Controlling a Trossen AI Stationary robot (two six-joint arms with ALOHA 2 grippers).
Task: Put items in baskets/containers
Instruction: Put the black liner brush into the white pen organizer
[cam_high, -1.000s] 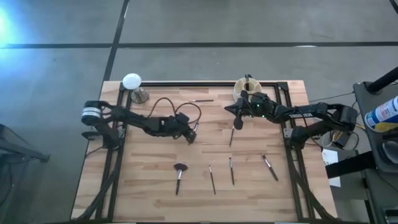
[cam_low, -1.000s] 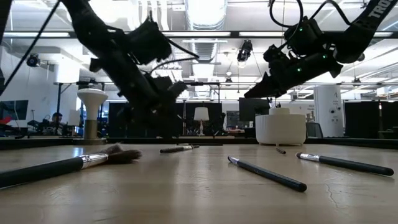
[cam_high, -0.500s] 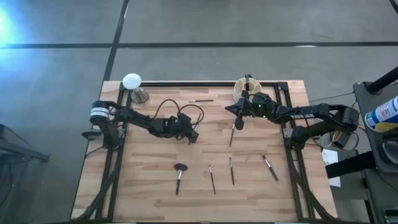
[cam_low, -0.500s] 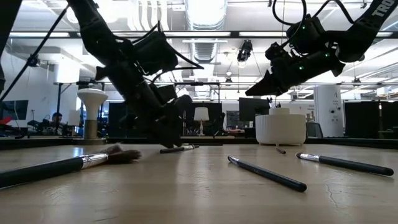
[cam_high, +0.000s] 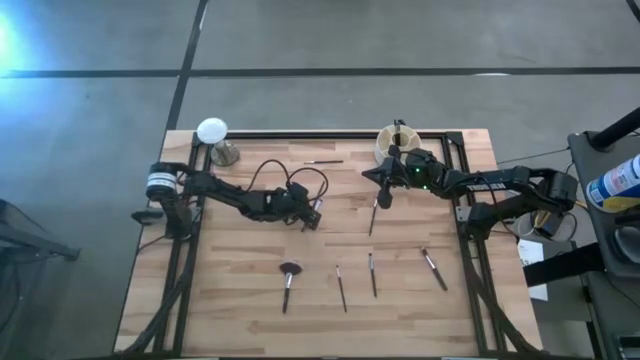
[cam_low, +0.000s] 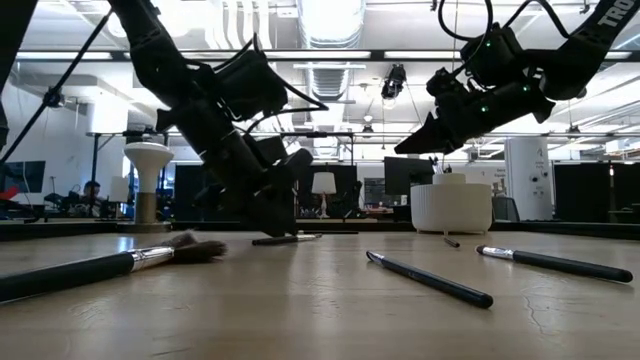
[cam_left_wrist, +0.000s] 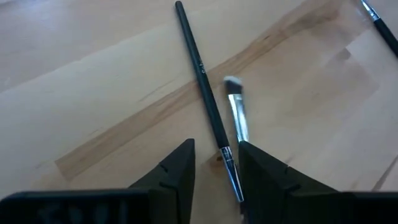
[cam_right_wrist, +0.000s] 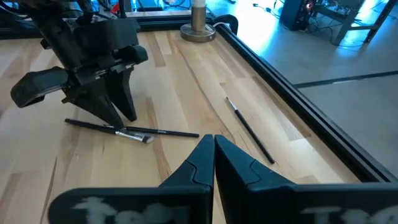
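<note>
My left gripper (cam_high: 312, 216) is open and low over the table's middle. In the left wrist view its fingers (cam_left_wrist: 180, 168) stand on either side of a dark-handled brush (cam_left_wrist: 202, 74), at its metal ferrule. A second brush with a pale head (cam_left_wrist: 235, 102) lies beside it. My right gripper (cam_high: 368, 176) is shut and hangs in the air (cam_low: 400, 150) near the cream-white cup (cam_high: 395, 146), pointing toward the left arm. Nothing shows between its fingers (cam_right_wrist: 213, 146). Another brush (cam_high: 373, 218) lies flat below it.
Along the near side lie a fluffy-headed brush (cam_high: 288, 282) and three thin ones (cam_high: 341, 288), (cam_high: 373, 275), (cam_high: 433, 268). One thin brush (cam_high: 325, 160) lies near the far rail. A white disc on a metal stand (cam_high: 212, 132) is at the far left corner.
My left gripper has come down toward the two brushes at the table's middle and shifted slightly right. My right arm has kept still and no brush has moved.
</note>
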